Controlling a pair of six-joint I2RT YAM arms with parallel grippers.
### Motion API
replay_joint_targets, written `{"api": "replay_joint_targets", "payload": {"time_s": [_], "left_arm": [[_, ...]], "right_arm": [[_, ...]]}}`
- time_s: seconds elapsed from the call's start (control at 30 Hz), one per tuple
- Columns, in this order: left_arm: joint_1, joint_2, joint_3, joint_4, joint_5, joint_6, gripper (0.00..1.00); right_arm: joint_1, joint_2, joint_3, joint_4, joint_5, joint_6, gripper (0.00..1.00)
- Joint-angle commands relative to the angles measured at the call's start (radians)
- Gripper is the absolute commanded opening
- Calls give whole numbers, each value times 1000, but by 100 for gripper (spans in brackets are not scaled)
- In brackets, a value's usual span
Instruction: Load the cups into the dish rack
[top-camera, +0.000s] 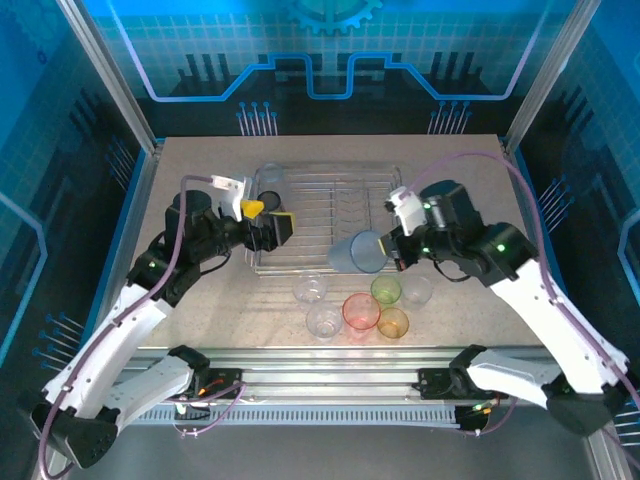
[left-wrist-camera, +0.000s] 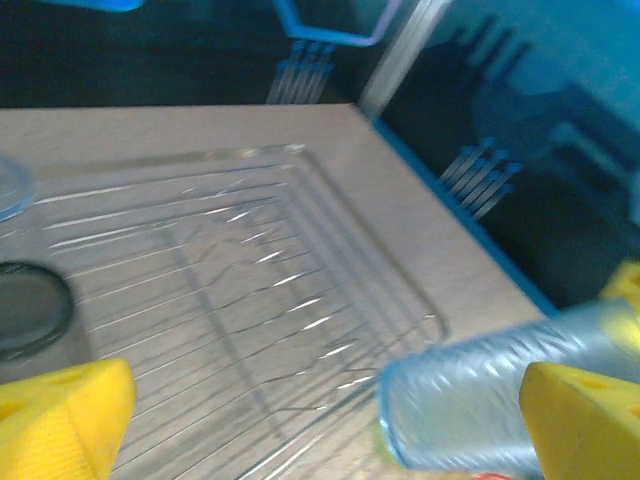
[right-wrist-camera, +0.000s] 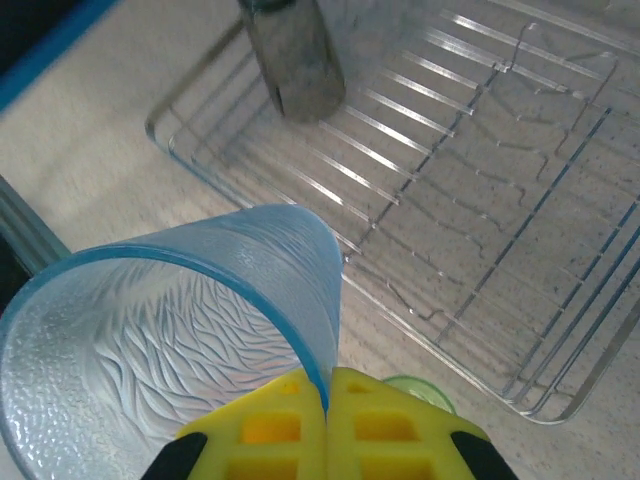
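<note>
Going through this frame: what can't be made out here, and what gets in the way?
Top view: number of cups in the far left corner of the rack; small, translucent, beside the left fingers.
Left wrist: grey cup cut by the left edge; rack wires blurred, prongs uncountable.
Right wrist: green cup mostly behind the right fingers; grey cup's top cut by the upper edge.
</note>
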Motion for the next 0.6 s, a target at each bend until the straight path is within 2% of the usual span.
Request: {"api": "replay_joint_targets", "payload": {"time_s": [0.0, 0.1, 0.23, 0.37, 0.57], "left_arm": [[-2, -17, -19, 141, 230, -22, 99], [-2, -4, -12, 202, 338, -69, 100], [-2, 21, -2, 259, 432, -118, 99], [-2, 46, 0, 325, 496, -174, 99], [-1, 72, -6, 447, 571, -259, 99]], "right_arm": [[-136, -86, -67, 207, -264, 84, 0], [-260, -137, -142, 406, -487, 213, 0], [-351, -148, -227, 707, -697, 425, 0], [-367, -130, -294, 1013, -794, 632, 0], [-365, -101, -310, 1147, -831, 730, 0]]}}
